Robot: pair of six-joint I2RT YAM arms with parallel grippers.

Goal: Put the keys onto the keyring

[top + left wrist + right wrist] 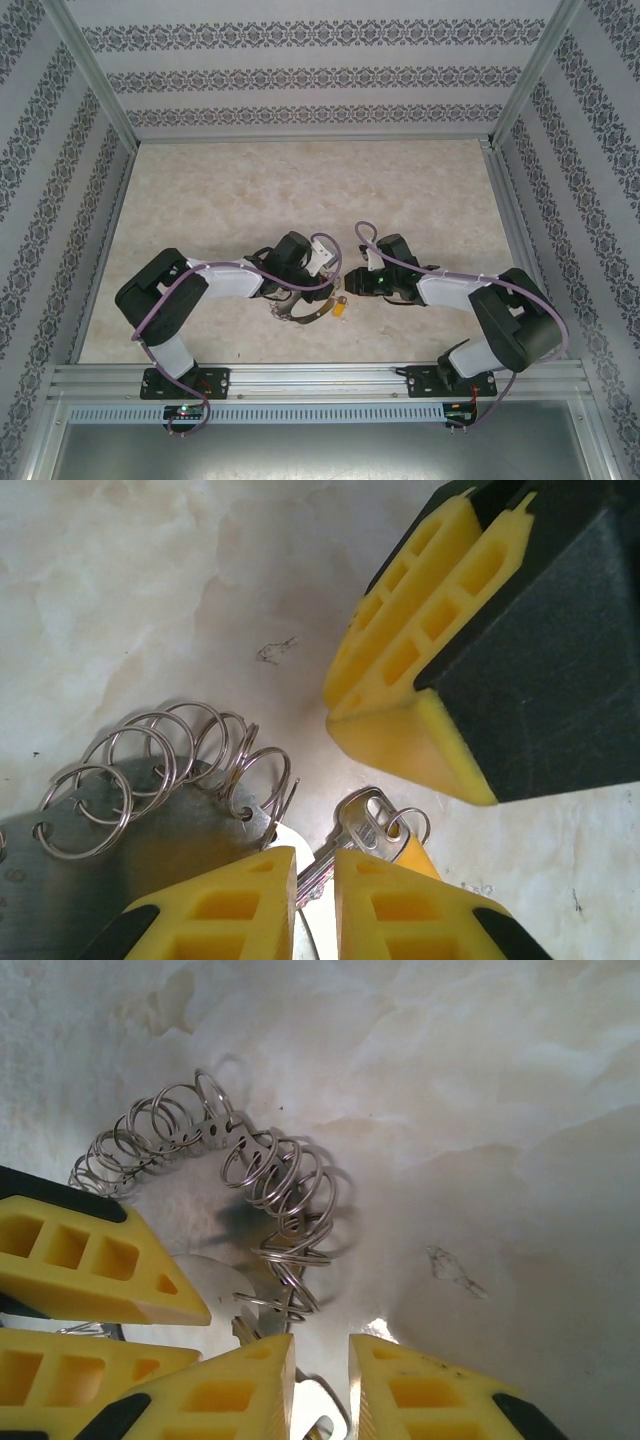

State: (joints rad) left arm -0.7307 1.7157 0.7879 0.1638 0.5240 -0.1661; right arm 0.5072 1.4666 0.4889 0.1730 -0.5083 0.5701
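shiny metal keyring (215, 1132), matt marble-look table (480, 1080)

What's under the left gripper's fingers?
The left gripper sits over the key, whose silver blade runs beneath the finger gap, and over the grey keyring plate. The blade's tip and the plate's near edge are hidden beneath the fingers.

Tight in the middle: the left end effector (316, 880) and right end effector (320, 1360) sit tip to tip, only a sliver of bare desk (300, 180) between them. The keyring (150, 770) sprawls just left of the left one's tips, loops fanned out, and blocks that side. A key (345, 835) lies beneath the narrow gap between the left jaws. Beyond both arms it's open desk up to the back wall (310, 80). On the near side, the rail (320, 378) closes things off.
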